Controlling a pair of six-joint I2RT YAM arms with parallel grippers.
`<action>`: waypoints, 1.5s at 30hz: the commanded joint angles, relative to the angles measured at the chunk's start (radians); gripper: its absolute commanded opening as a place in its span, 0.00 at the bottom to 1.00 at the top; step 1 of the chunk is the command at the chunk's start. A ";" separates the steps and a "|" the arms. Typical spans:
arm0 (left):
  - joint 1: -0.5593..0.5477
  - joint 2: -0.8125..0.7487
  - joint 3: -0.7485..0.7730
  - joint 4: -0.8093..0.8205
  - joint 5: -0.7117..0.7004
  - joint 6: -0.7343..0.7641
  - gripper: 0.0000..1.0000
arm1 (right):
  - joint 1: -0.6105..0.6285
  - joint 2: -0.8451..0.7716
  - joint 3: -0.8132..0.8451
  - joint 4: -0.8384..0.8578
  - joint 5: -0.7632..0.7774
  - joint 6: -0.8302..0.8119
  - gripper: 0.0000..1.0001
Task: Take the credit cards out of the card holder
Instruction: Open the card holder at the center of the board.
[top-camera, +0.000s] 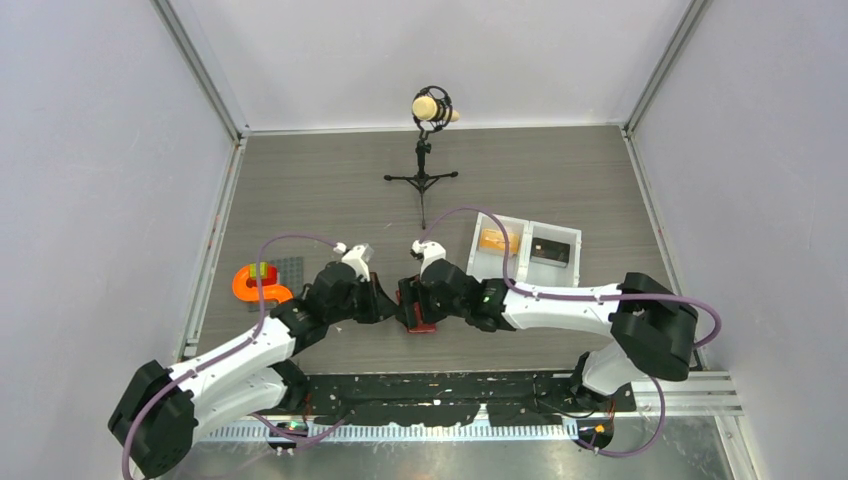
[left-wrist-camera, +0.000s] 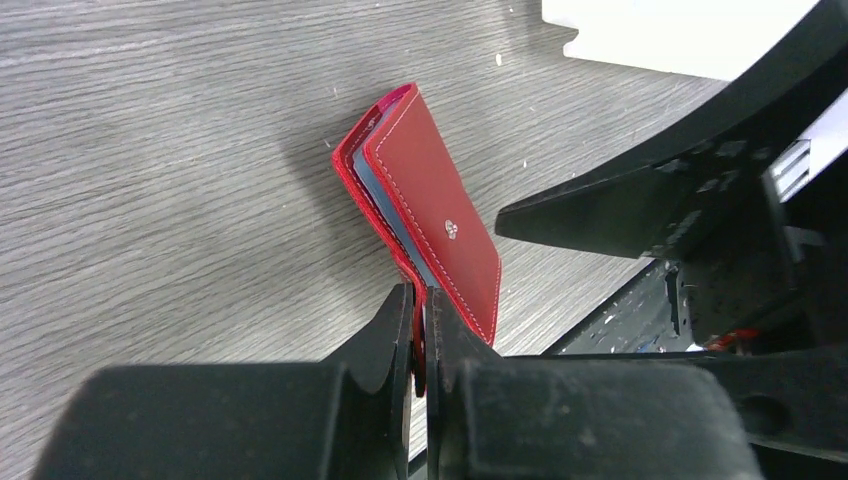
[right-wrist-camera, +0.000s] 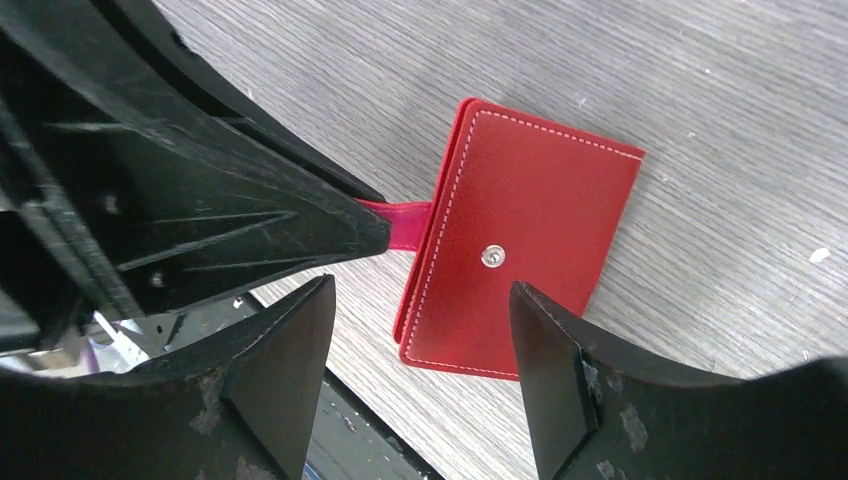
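The red card holder (top-camera: 416, 312) is held folded above the table between my two grippers. In the left wrist view it (left-wrist-camera: 430, 190) hangs tilted in the air, with a blue-grey inner pocket edge (left-wrist-camera: 385, 205) showing. My left gripper (left-wrist-camera: 420, 310) is shut on a narrow red tab at the holder's near end, and this tab also shows in the right wrist view (right-wrist-camera: 405, 225). My right gripper (right-wrist-camera: 420, 290) is open just above the holder's snap cover (right-wrist-camera: 530, 230), not touching it. No card shows in the holder. A dark flat card-like thing (top-camera: 550, 250) lies in the white tray.
A white two-compartment tray (top-camera: 523, 268) stands at the right rear, with an orange block (top-camera: 493, 240) in its left half. An orange hook-shaped thing (top-camera: 255, 285) and a dark gridded pad (top-camera: 290, 268) lie at the left. A microphone stand (top-camera: 423, 170) stands behind.
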 joint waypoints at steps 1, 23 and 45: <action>0.004 -0.035 -0.007 0.032 0.015 -0.009 0.00 | 0.018 0.028 0.043 -0.018 0.061 0.013 0.72; 0.004 -0.057 -0.016 0.024 0.007 -0.009 0.00 | 0.035 0.048 0.049 -0.042 0.105 0.016 0.65; 0.004 -0.112 -0.023 -0.164 -0.104 0.068 0.00 | 0.037 -0.056 -0.005 -0.140 0.225 0.010 0.58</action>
